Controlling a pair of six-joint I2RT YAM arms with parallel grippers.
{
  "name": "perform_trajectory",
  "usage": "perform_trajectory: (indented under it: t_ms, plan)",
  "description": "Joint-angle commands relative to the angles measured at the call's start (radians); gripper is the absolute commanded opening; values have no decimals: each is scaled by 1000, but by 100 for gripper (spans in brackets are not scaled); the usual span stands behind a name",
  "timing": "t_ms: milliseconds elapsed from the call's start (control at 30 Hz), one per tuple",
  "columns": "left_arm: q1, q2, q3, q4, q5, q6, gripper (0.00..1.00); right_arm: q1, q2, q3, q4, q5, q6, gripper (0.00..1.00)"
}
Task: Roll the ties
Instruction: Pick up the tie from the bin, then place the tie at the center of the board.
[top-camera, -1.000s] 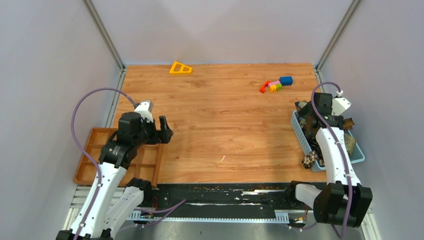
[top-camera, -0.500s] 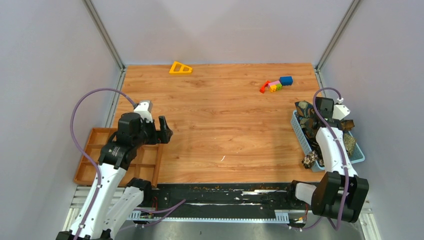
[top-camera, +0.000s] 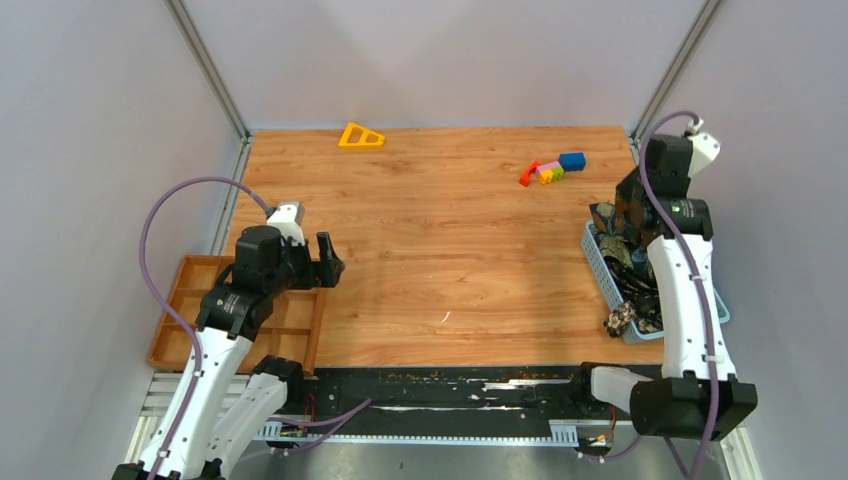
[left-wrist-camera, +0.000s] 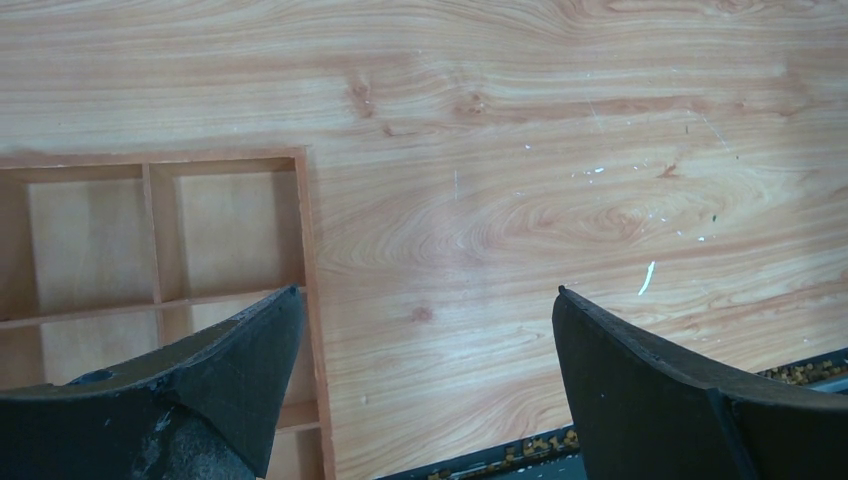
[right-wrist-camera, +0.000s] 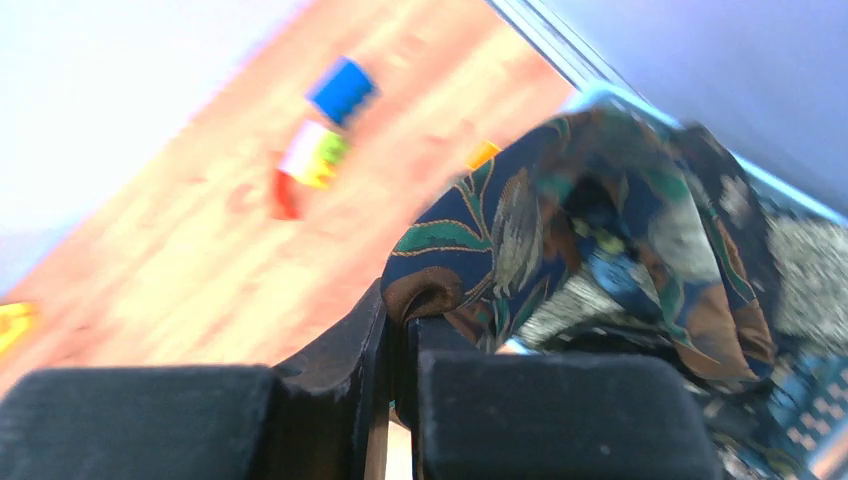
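Bright even light, soft shadows; right wrist view motion-blurred, esp. toy blocks (right-wrist-camera: 325, 130); others sharp.

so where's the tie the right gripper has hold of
Top view, right edge of the table: the tie is pinched in the right gripper over the far end of the blue basket, toy blocks beyond.

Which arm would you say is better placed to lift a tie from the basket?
Right: the right gripper is shut on a tie at the basket; the left gripper hangs open by the wooden tray.
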Motion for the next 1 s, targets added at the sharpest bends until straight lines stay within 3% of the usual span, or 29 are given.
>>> perform_trajectory:
  t_ms: [0, 300, 433, 567, 800, 967]
  plan:
    - [-2, -12, 18, -4, -16, 12, 100, 140, 15, 254, -68, 9, -72, 0]
    - [-1, -14, 19, -6, -31, 8, 100, 513, 147, 660, -155, 57, -95, 0]
    - [-2, -13, 20, -6, -34, 8, 100, 693, 156, 693, -88, 94, -96, 0]
    - [-2, -9, 20, -9, -36, 6, 100, 788, 152, 624, 15, 77, -116, 0]
    - [-2, 0, 20, -9, -41, 5, 100, 827, 117, 417, 252, -296, -193, 0]
    - [-2, 6, 21, -10, -45, 4, 100, 837, 150, 453, 264, -598, -160, 0]
